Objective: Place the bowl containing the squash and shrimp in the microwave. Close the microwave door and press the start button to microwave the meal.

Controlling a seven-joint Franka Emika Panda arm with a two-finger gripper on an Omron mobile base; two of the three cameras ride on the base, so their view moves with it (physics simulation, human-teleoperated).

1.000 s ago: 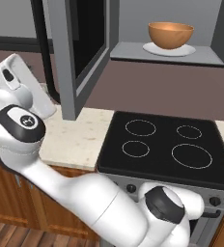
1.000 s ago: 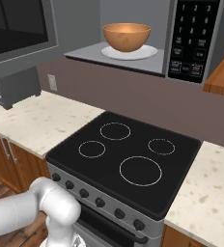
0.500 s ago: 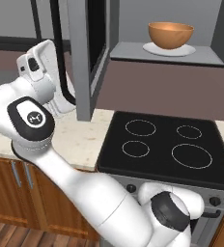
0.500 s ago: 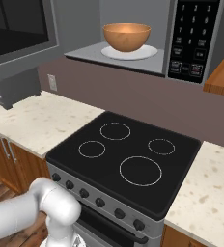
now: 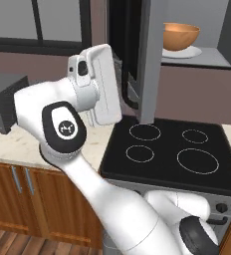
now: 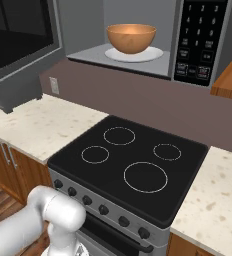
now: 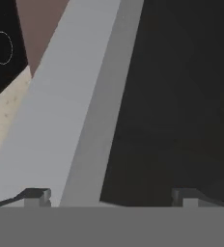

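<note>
Swung further toward the frame's centre than a second ago, the arm's white hand now sits against the outer face of the microwave door (image 5: 148,60), a grey-framed panel with dark glass. Its pincer (image 7: 111,195) stands wide apart, fingertips (image 7: 36,195) just at the smooth grey frame, holding nothing. At upper centre, the round orange-tan bowl (image 6: 131,38) rests on the white turntable inside the microwave (image 6: 188,45), above the glossy black stove (image 6: 128,160) and speckled worktop (image 6: 43,125).

white marks on the microwave (image 6: 153,37) keypad (image 6: 200,42) are too small to read.
</note>
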